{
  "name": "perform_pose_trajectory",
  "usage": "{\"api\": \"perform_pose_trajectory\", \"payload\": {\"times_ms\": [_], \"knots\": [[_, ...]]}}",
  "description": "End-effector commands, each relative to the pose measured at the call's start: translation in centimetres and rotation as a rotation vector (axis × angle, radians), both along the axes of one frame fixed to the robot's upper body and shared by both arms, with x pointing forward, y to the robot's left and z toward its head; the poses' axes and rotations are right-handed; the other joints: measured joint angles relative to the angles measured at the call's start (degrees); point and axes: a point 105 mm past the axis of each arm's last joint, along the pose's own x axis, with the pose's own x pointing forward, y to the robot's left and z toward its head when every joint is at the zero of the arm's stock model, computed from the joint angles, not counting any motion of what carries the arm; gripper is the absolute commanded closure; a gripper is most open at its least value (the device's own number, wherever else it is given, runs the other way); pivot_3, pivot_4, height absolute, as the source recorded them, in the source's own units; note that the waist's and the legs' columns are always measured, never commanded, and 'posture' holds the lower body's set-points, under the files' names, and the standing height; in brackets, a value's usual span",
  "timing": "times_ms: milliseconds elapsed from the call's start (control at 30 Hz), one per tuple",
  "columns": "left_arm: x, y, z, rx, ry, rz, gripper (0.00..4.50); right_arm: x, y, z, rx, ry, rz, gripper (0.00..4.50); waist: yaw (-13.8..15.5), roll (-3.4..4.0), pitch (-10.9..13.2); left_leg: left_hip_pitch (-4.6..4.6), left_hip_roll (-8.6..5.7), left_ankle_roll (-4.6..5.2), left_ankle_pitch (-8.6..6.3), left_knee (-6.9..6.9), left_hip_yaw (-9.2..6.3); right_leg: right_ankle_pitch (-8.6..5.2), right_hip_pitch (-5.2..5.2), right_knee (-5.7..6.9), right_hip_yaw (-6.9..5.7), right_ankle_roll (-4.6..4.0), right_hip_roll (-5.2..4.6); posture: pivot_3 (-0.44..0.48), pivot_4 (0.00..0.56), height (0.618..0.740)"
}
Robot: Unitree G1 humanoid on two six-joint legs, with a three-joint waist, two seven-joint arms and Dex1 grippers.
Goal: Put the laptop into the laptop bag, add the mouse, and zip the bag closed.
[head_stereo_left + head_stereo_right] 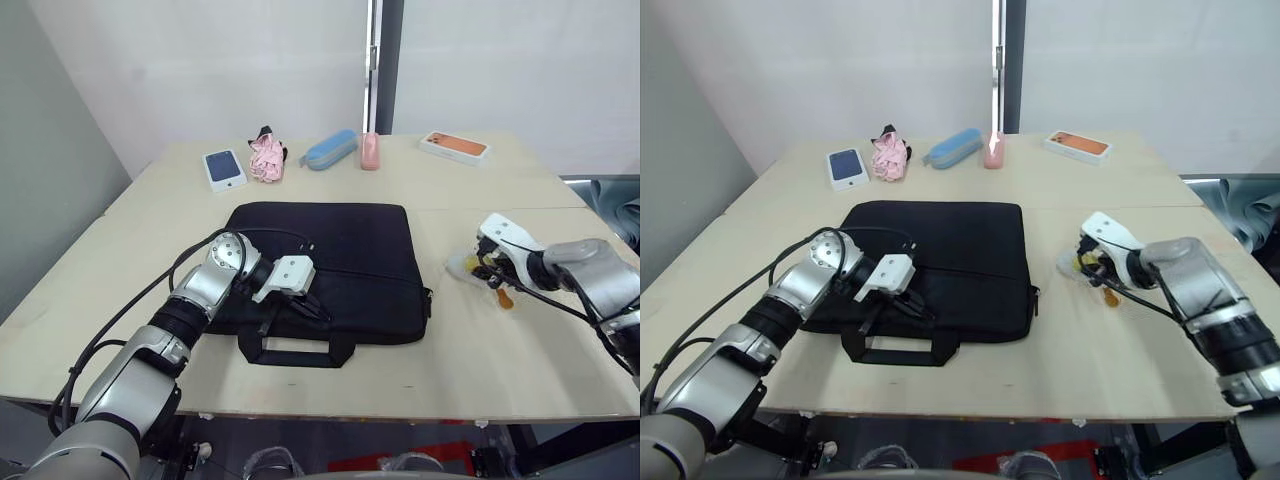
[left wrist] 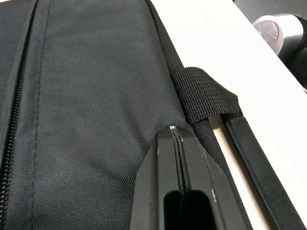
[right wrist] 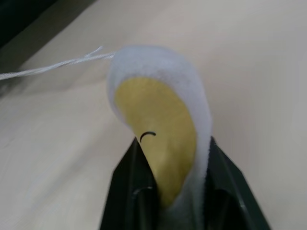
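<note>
The left gripper (image 2: 178, 139), fingers pressed together on nothing, rests on the near edge of the laptop bag (image 1: 330, 260) just beside its strap handle (image 1: 296, 348), the bag lying flat with its long axis across the table (image 1: 470, 370), while the right gripper (image 3: 168, 158) pinches a white-and-yellow soft toy (image 3: 160, 115) well off to the bag's right.

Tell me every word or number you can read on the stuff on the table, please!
None can be read.
The two phone boxes show only pictures of phones.
The laptop bag shows no label.
The white-and-yellow toy in the right gripper bears a small curved black mark, not a letter.
</note>
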Motion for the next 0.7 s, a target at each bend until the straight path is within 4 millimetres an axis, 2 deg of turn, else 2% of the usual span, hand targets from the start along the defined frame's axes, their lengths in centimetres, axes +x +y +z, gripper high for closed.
{"api": "perform_pose_trajectory", "payload": {"times_ms": [33, 133, 233, 267, 400, 500, 567, 700], "knots": [[-1.4, 1.7, -3.5, 0.111, 0.189, 0.05, 4.5, -0.7, 0.3, 2.0, 0.071, -0.029, 0.032, 2.22, -0.08, 0.0, 0.0, 0.0, 0.0, 0.0, 0.0, -0.02, 0.02, 0.0, -0.01, -0.02, 0.01, 0.0, 0.0, 0.0, 0.15, 0.74], [-0.8, 1.1, -2.1, 0.045, 0.21, 0.08, 4.5, -0.5, -0.7, 2.8, 0.125, -0.039, -0.031, 1.18, -0.1, -0.02, 0.02, -0.02, 0.0, 0.0, 0.0, -0.04, 0.1, 0.0, -0.1, -0.01, 0.08, 0.0, 0.0, 0.0, 0.15, 0.74], [-0.3, 0.6, 0.0, -0.043, 0.233, 0.113, 4.5, -0.6, -2.0, 4.4, 0.175, -0.066, -0.067, 0.16, 0.05, -0.13, 0.25, -0.07, 0.0, 0.0, 0.0, -0.07, 0.19, 0.0, -0.18, -0.01, 0.14, 0.01, 0.0, 0.0, 0.15, 0.74], [-0.2, 0.6, 0.7, -0.064, 0.232, 0.123, 4.5, -0.8, -2.3, 5.1, 0.195, -0.075, -0.071, 0.03, 0.13, -0.16, 0.37, -0.08, 0.0, 0.0, 0.0, -0.09, 0.21, 0.0, -0.2, -0.02, 0.15, 0.01, 0.0, 0.0, 0.15, 0.74], [0.1, 0.6, 3.3, -0.134, 0.196, 0.146, 4.5, -2.6, -3.1, 8.3, 0.324, -0.113, -0.036, 0.03, 0.62, -0.06, 1.03, -0.26, 0.02, 0.03, 0.02, -0.16, 0.42, 0.0, -0.39, -0.22, 0.24, 0.0, 0.02, 0.0, 0.15, 0.74], [0.2, 0.5, 6.3, -0.233, 0.187, 0.181, 4.5, -4.3, -3.6, 10.3, 0.419, -0.153, -0.016, 0.03, 1.01, -0.46, 1.3, -1.03, 0.11, 0.48, 0.29, -0.11, 0.42, 0.0, -1.0, -0.29, 0.24, 0.0, 0.15, 0.0, 0.15, 0.74], [0.2, 1.0, 8.0, -0.271, 0.185, 0.215, 4.5, -5.3, -3.9, 10.8, 0.436, -0.174, -0.008, 0.03, 1.29, -0.58, 1.37, -1.5, 0.15, 0.56, 0.23, -0.02, 0.41, 0.04, -1.48, -0.24, 0.22, 0.0, 0.22, 0.0, 0.15, 0.74], [0.5, 4.2, 10.1, -0.297, 0.157, 0.329, 3.34, -6.7, -4.4, 10.8, 0.465, -0.23, -0.02, 0.0, 1.45, -0.62, 1.41, -2.27, 0.22, 0.69, 0.11, 0.3, 0.4, 0.04, -2.06, -0.14, 0.1, 0.01, 0.45, 0.0, 0.15, 0.74]]}}
